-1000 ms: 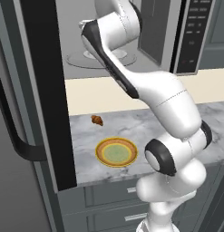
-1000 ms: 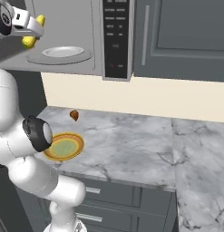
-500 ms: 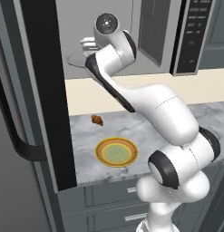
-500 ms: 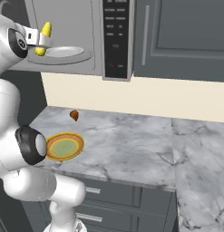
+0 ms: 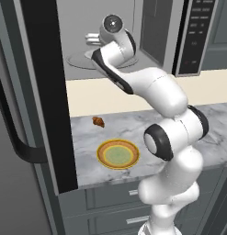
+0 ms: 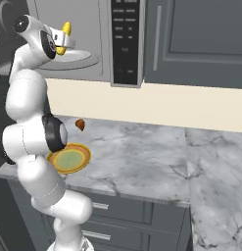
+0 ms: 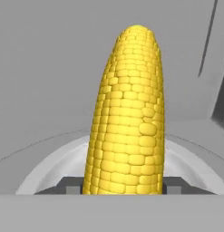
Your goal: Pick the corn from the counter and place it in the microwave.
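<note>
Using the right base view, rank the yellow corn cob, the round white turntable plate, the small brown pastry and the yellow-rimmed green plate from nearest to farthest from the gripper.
1. Yellow corn cob: clamped in the gripper, tip pointing up.
2. Round white turntable plate: just below and beyond, inside the microwave.
3. Small brown pastry: down on the marbled counter near the backsplash.
4. Yellow-rimmed green plate: lowest, near the counter's front edge.

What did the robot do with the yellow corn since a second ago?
The gripper stayed shut on the corn and shifted it a little within the microwave, so it now hangs above the turntable plate. The pastry and the yellow-rimmed plate stayed where they were on the counter.
</note>
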Robot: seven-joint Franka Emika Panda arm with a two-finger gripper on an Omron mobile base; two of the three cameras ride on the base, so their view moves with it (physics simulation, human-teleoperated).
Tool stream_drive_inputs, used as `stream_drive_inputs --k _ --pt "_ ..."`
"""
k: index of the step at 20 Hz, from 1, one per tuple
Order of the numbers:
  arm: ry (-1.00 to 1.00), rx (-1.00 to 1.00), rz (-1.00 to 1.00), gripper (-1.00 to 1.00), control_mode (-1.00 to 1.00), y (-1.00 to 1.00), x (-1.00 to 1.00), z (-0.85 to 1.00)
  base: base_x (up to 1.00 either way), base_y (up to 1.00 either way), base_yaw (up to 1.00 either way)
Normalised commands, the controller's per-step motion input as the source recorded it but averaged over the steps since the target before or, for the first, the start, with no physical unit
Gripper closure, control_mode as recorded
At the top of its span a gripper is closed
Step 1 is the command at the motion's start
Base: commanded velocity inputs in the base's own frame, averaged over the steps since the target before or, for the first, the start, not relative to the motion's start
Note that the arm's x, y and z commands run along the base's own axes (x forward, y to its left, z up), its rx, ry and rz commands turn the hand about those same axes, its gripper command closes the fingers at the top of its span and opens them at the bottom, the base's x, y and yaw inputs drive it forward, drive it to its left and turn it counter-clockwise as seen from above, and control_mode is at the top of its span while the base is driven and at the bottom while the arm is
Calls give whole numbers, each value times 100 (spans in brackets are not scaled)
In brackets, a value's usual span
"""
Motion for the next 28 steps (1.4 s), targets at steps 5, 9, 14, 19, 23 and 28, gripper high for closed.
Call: stream_drive_inputs --k 5,9,14,19,23,28 --pt "4 2 0 100 -100 12 92 -7 0 0 0" --pt "2 1 0 100 -100 7 90 -1 0 0 0" --pt "12 0 -1 100 -100 28 6 -27 0 0 0" --pt "9 0 -3 100 -100 8 0 -25 0 0 0" --pt "5 0 -2 100 -100 0 0 -49 0 0 0" --pt "2 0 -2 100 -100 0 -8 -62 0 0 0"
